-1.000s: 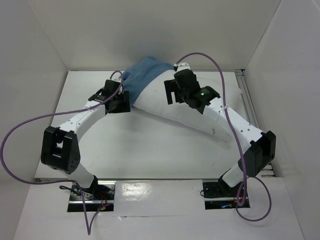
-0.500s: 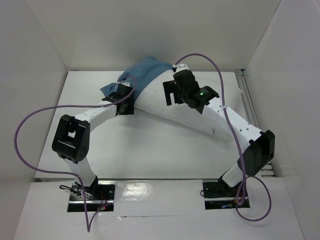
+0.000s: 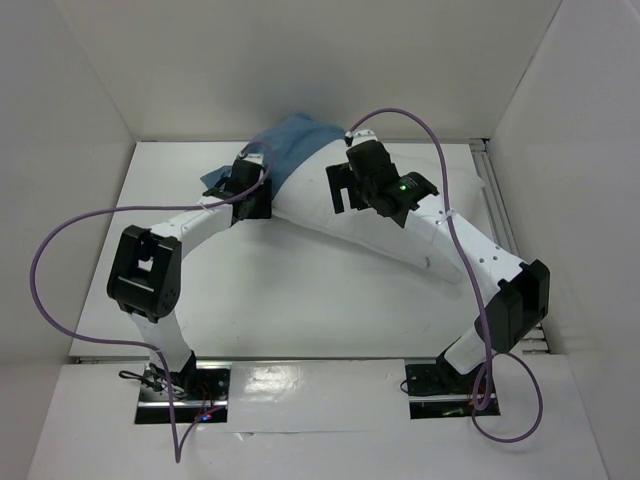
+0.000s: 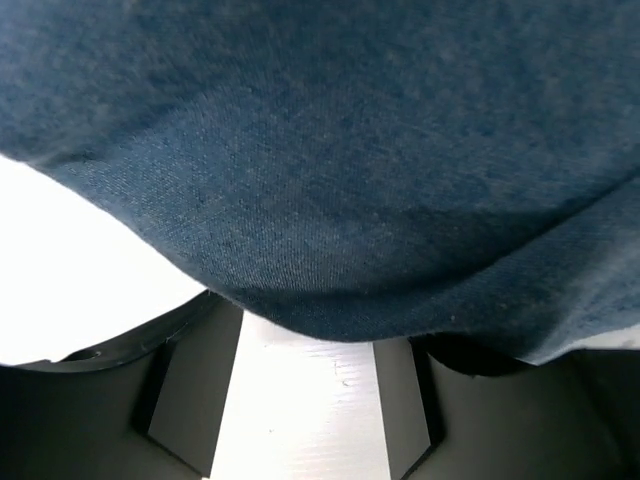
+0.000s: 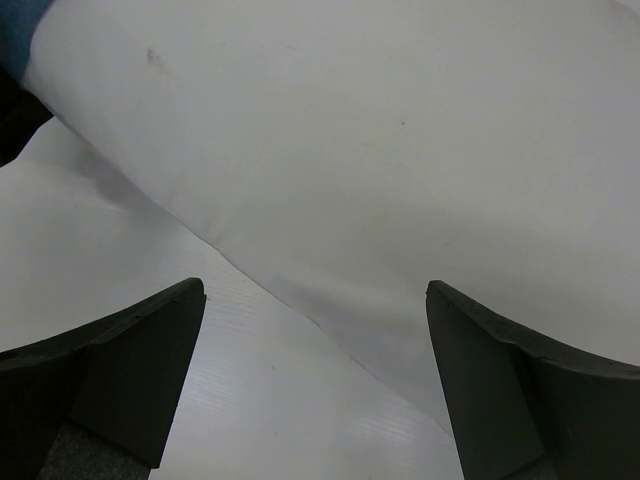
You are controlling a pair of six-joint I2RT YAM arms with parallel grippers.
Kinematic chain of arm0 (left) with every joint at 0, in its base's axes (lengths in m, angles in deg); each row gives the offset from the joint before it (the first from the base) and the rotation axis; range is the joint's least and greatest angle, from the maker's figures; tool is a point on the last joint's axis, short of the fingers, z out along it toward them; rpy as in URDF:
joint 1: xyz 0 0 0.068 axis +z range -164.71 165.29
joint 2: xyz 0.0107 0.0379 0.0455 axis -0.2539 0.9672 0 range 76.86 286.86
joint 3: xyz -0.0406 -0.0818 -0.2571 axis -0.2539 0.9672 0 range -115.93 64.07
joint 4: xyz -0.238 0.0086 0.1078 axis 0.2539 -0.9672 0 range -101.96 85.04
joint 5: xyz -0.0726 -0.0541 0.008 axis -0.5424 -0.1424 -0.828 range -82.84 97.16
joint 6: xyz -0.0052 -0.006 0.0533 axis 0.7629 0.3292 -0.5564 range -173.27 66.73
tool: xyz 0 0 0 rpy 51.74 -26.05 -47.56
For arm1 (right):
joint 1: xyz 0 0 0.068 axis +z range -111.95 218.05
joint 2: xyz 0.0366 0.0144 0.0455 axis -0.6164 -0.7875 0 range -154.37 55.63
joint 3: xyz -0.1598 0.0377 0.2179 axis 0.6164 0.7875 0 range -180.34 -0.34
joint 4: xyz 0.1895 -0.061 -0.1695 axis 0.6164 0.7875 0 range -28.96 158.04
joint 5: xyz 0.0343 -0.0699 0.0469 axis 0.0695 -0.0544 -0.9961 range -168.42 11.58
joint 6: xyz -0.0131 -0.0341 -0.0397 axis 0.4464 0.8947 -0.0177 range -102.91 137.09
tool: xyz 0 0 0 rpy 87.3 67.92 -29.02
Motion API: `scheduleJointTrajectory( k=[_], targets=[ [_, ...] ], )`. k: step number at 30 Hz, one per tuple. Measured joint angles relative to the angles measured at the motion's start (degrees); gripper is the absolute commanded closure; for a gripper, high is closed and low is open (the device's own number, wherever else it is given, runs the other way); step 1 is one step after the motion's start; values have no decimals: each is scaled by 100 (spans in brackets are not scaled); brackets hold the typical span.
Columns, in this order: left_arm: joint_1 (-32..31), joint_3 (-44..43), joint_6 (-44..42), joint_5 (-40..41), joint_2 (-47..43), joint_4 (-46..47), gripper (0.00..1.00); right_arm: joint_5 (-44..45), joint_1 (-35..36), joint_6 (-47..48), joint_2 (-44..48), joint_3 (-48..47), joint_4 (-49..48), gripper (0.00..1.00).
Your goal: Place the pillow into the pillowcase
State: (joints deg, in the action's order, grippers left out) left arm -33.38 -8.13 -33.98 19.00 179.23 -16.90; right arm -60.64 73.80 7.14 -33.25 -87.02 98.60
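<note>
The white pillow [image 3: 305, 205] lies slantwise across the table, from far middle to near right. The blue pillowcase [image 3: 295, 140] covers its far left end, with a flap on the table at the left. My left gripper [image 3: 243, 185] is at the pillowcase's near left edge. In the left wrist view the blue cloth [image 4: 320, 150] hangs over the fingertips, and the jaws stand apart over bare table. My right gripper [image 3: 340, 188] is open above the pillow's near edge. In the right wrist view the pillow [image 5: 380, 150] fills the top, and nothing is between the fingers [image 5: 150, 350].
White walls [image 3: 90, 100] close in the table on the left, back and right. A metal rail [image 3: 497, 200] runs along the right edge. Purple cables [image 3: 60, 250] loop off both arms. The right arm lies over the pillow's right half.
My left arm has swung in, its elbow moving right and farther, and its gripper has moved right up to the pillowcase edge. A blue flap now shows left of it. The right arm barely moved.
</note>
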Motion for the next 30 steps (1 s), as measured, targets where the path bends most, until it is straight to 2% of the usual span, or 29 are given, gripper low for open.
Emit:
scheduleJointTrajectory(
  k=[4, 8, 9, 12, 13, 15, 16, 19, 24, 29, 30],
  targets=[
    [26, -15, -11, -57, 15, 0, 34, -7, 0, 0, 0, 0, 20, 2],
    [63, -251, -15, -66, 227, -39, 43, -26, 0, 0, -33, -2, 42, 2],
    [66, -326, -26, -44, 291, -68, 52, -26, 0, 0, -46, -2, 63, 2],
    [66, -540, -76, 37, 448, -153, 66, -37, 0, 22, -63, -2, 107, 2],
    [66, -581, -94, 66, 470, -177, 74, -44, 0, 28, -63, -2, 111, 2],
    [61, -625, -118, 107, 470, -203, 80, -46, 0, 44, -63, -2, 114, 2],
    [61, -645, -122, 122, 470, -210, 88, -50, 0, 50, -63, -2, 120, 2],
    [61, -658, -131, 168, 470, -221, 100, -114, 11, 142, -63, -2, 166, 0],
    [61, -651, -116, 153, 452, -282, 100, -111, 98, 452, -162, 0, 431, 0],
    [63, -525, -107, -20, 186, -367, 100, -68, 201, 625, -647, 0, 573, 0],
    [52, -525, -103, -68, 127, -400, 100, -61, 201, 623, -800, 2, 555, 5]
  ],
)
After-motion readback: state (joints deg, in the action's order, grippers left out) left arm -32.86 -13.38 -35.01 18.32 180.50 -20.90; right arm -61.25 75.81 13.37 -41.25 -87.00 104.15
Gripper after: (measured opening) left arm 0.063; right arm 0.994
